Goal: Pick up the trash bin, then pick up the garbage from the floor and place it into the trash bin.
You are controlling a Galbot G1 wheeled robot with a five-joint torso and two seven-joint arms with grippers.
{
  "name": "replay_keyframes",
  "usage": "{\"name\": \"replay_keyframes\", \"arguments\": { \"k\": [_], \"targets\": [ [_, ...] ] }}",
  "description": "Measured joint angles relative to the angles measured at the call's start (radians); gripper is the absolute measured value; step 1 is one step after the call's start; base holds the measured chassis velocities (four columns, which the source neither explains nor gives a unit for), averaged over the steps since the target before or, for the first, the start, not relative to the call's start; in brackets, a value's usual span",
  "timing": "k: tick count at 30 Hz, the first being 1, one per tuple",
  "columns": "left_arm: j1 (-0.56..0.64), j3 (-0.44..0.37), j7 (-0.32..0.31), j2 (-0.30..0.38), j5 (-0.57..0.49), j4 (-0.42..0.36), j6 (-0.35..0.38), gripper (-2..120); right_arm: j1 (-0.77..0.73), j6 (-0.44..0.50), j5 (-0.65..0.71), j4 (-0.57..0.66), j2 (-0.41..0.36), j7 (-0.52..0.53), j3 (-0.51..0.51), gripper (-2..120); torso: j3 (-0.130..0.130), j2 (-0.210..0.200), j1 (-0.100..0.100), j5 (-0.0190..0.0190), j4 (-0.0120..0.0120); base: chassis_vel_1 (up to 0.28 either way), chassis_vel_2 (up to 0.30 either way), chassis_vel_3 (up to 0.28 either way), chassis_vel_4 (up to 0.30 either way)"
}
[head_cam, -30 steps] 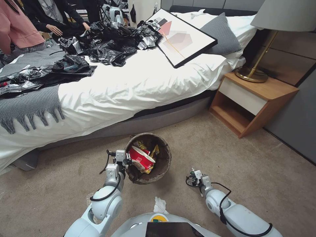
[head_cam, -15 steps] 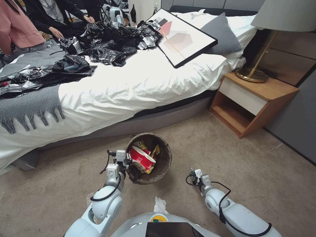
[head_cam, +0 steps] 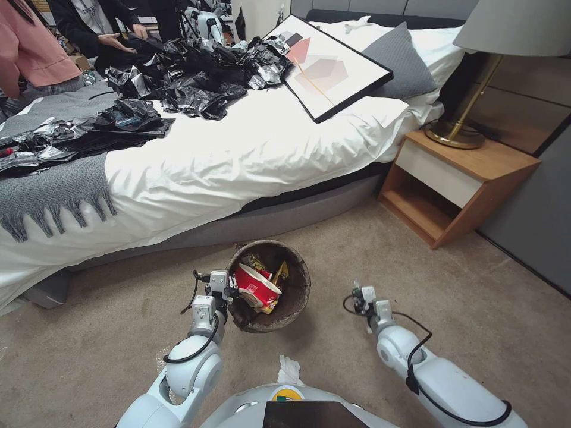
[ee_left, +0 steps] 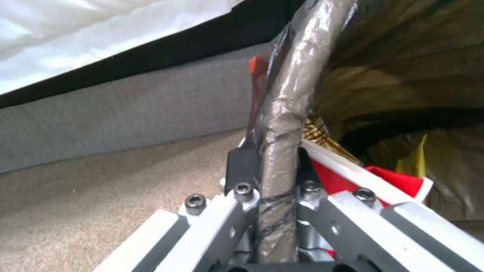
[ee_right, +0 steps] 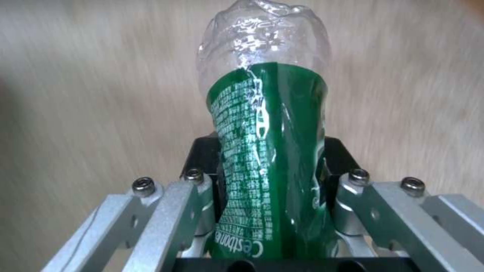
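Head view, lower centre of frame: trash bin [head_cam: 270,285] is the largest task item, held at its left rim above the carpet [head_cam: 476,333], in front of the bed [head_cam: 238,160]. Inside it lie a red-and-white noodle cup [head_cam: 254,286] and a yellow wrapper [head_cam: 279,273].

Left gripper [head_cam: 229,291] sits at the bin's left edge. Left wrist view shows its jaws clamped tight on the bag-wrapped rim [ee_left: 282,124], rim running straight up between the two pads.

Right gripper [head_cam: 361,297], lower right of centre, is well apart from the bin, to the right of it. Right wrist view: jaws closed around the middle of a clear bottle [ee_right: 267,151] with a green label, bottle crushed slightly at the pinch.

White tissue [head_cam: 289,370] lies on the carpet at the bottom centre, just in front of the robot's body.

Judgement: the step in hand is carrying the bottle to the bin. Bring the bottle over the open mouth, clear of the near rim, before letting go; keep the left grip steady so the bin does not tip; release low, since the noodle cup already takes up the left half.
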Motion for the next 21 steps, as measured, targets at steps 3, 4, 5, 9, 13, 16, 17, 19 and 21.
{"name": "replay_keyframes", "arguments": {
  "k": [3,4,5,9,13,16,17,19,21],
  "targets": [
    [0.001,0.002,0.000,-0.002,0.002,0.003,0.000,0,0.006,0.001,0.019,0.137,-0.003,0.038,0.049,29,0.000,0.000,0.000,-0.0001,0.0003,0.000,0.000,0.000,0.000],
    [0.001,0.003,0.000,-0.002,0.003,0.005,0.000,0,0.010,0.001,0.021,0.173,-0.003,0.047,0.060,29,0.000,0.000,0.000,-0.0003,0.0003,0.000,0.000,0.000,0.000],
    [0.003,0.003,0.000,-0.002,0.004,0.006,0.000,0,0.015,0.002,0.022,0.221,-0.005,0.058,0.075,29,0.000,0.000,0.000,-0.0004,0.0003,0.000,0.000,0.000,0.000],
    [0.006,0.004,0.000,-0.001,0.006,0.008,0.001,0,0.032,0.009,0.010,0.336,-0.008,0.073,0.094,29,0.000,0.000,0.000,-0.0003,0.0000,0.000,0.000,0.000,0.000],
    [0.009,0.004,0.000,0.000,0.006,0.008,0.001,0,0.052,0.026,-0.003,0.444,-0.014,0.076,0.093,29,0.000,0.000,0.000,-0.0003,0.0002,0.000,0.000,0.000,0.000],
    [0.010,0.004,0.000,0.001,0.006,0.008,0.002,0,0.062,0.032,-0.003,0.488,-0.020,0.070,0.087,29,0.000,0.000,0.000,-0.0003,0.0001,0.000,0.000,0.000,0.000],
    [0.010,0.004,0.000,0.002,0.006,0.008,0.003,0,0.067,0.037,-0.004,0.508,-0.023,0.064,0.082,29,0.000,0.000,0.000,-0.0002,0.0002,0.000,0.000,0.000,0.000],
    [0.011,0.005,0.000,0.003,0.007,0.008,0.003,0,0.076,0.049,-0.005,0.554,-0.032,0.041,0.064,29,0.000,0.000,0.000,-0.0001,0.0001,0.000,0.000,0.000,0.000],
    [0.012,0.006,0.000,0.003,0.008,0.008,0.004,0,0.081,0.059,-0.006,0.574,-0.039,0.024,0.051,29,0.000,0.000,0.000,-0.0002,0.0001,0.000,0.000,0.000,0.000]
  ]
}}
